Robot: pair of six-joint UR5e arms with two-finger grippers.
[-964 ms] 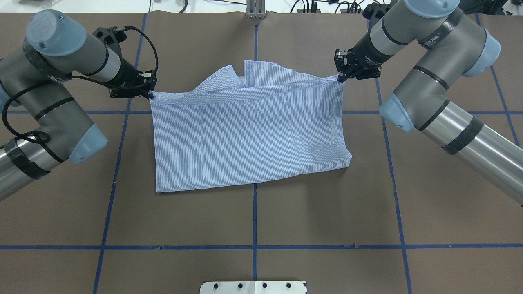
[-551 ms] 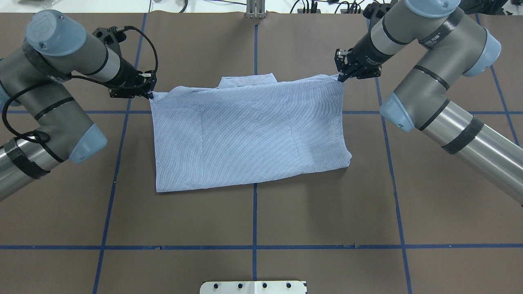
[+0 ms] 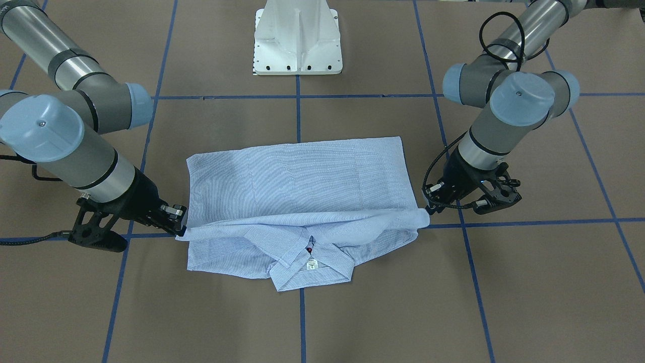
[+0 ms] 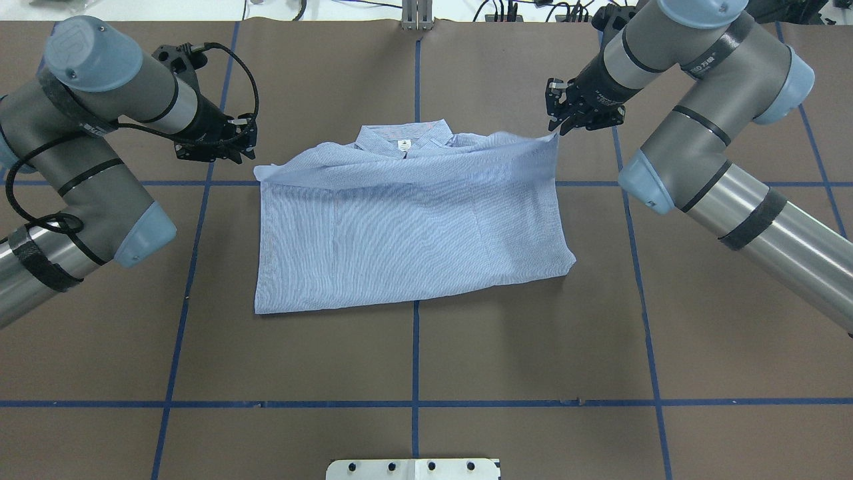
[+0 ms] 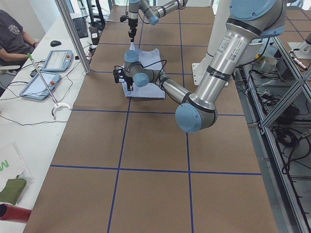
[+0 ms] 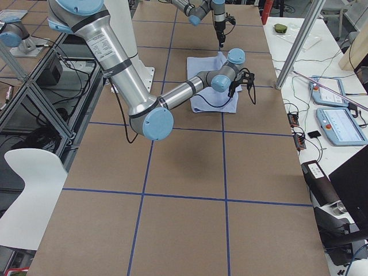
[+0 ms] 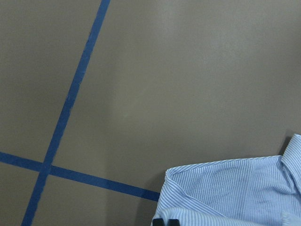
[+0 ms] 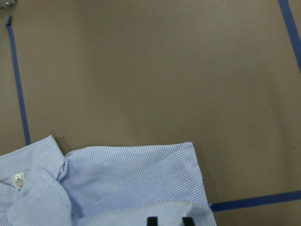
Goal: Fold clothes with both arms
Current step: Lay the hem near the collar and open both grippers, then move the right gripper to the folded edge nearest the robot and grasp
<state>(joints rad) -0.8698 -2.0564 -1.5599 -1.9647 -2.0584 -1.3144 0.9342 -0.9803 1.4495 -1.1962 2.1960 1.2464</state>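
The light-blue striped shirt [image 4: 413, 227] lies folded across the middle of the brown table. Its collar [image 4: 400, 137] and white neck label [image 3: 311, 263] show at the far edge. The upper layer's far edge sags between the two grippers. My left gripper [image 4: 252, 159] [image 3: 427, 206] is opening at that layer's left corner. My right gripper [image 4: 556, 130] [image 3: 179, 231] is opening at the right corner. Each wrist view has striped cloth [image 7: 235, 188] [image 8: 131, 174] at its bottom edge, with black fingertips [image 7: 159, 221] [image 8: 152, 220] at the cloth.
Blue tape lines [image 4: 416, 400] divide the table into squares. The white pedestal base [image 3: 297, 40] stands on the robot's side. A side bench with tablets [image 5: 56, 60] runs beyond the far edge, and a person [image 5: 14, 34] sits there.
The raised cloth behind the fold dropped flat. The upper layer's far edge then slid back toward the robot and uncovered the collar and label. Its left corner shifted inward, and both arms moved slightly.
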